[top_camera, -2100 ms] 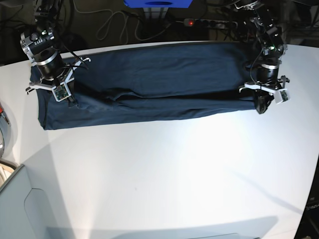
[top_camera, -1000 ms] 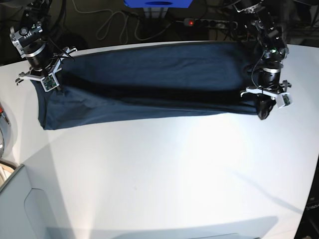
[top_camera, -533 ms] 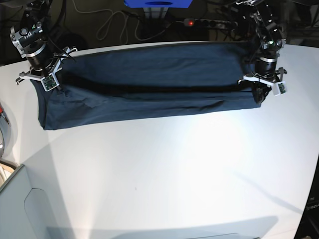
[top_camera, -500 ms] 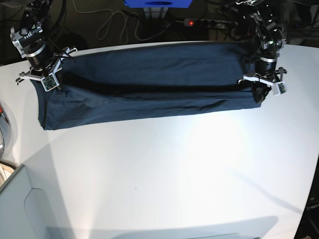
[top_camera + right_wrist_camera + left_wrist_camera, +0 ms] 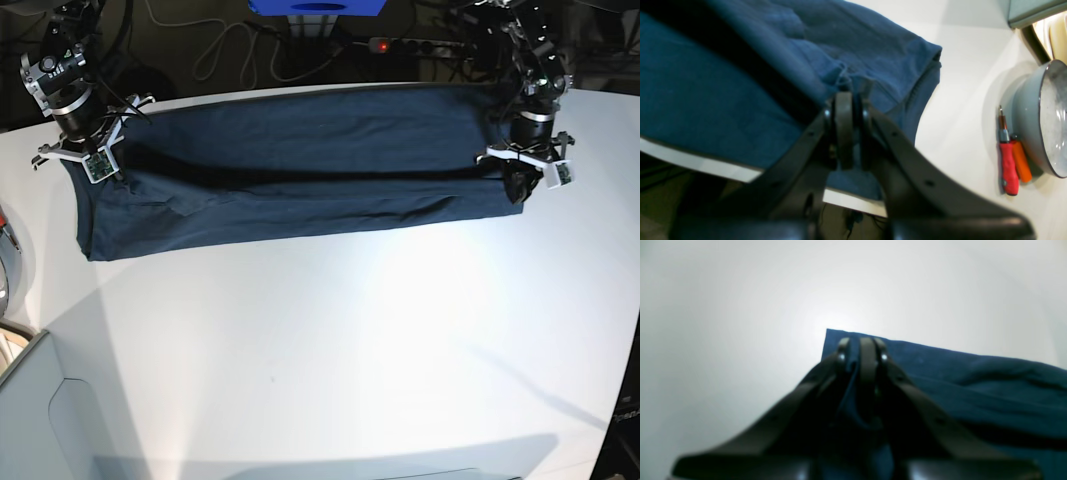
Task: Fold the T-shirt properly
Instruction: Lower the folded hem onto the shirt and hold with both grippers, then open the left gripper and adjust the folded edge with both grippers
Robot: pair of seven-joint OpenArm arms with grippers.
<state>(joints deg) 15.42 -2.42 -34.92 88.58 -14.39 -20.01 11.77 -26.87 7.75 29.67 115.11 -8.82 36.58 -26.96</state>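
Observation:
The dark navy T-shirt (image 5: 300,170) lies as a long folded band across the back of the white table (image 5: 350,350). At its right end, my left gripper (image 5: 515,186) stands over the corner. In the left wrist view my left gripper (image 5: 860,350) has its jaws nearly together, with a fold of the T-shirt (image 5: 973,380) pinched between them. At the band's left end my right gripper (image 5: 98,170) holds the cloth up off the table. The right wrist view shows my right gripper (image 5: 851,96) shut on a bunched edge of the T-shirt (image 5: 706,83).
A grey bowl (image 5: 1040,120) sits near the table's left edge, with a red screwdriver (image 5: 1007,166) and an orange tool (image 5: 1020,163) beside it. A power strip (image 5: 420,45) and cables lie behind the table. A grey box (image 5: 40,420) stands at the front left.
The left gripper has shifted a little at the right end of the shirt. The right gripper moved to the back left and has held still since.

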